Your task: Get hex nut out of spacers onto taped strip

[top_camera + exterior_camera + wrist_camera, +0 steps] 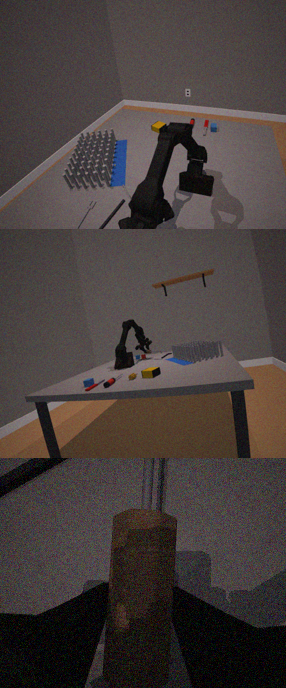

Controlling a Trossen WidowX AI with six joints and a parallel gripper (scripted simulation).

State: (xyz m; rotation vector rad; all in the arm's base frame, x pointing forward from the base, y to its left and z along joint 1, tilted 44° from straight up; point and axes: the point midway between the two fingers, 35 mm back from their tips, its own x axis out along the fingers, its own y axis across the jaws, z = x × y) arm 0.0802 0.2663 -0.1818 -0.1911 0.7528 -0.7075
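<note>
My gripper (148, 351) (140, 591) is shut on the wooden handle (142, 558) of a thin-rod tool, held above the table. Its rod (127, 192) (156, 351) points toward the spacers; its far end appears beside the near corner of the blue strip in the top view. The fingers are hidden there behind the arm. The grey metal spacers (95, 159) (199, 351) stand upright in a dense field. The blue taped strip (120, 164) (180, 361) runs along their front. A tiny pale spot at the strip's spacer-side edge may be the nut; I cannot tell.
A black bar (112, 214) (166, 355) (30, 472) and a forked tool (84, 216) lie near the spacers. A yellow block (158, 126) (150, 373), red screwdriver (109, 383), red-handled tool (206, 123) (91, 387) and blue cube (214, 127) (88, 382) lie farther away.
</note>
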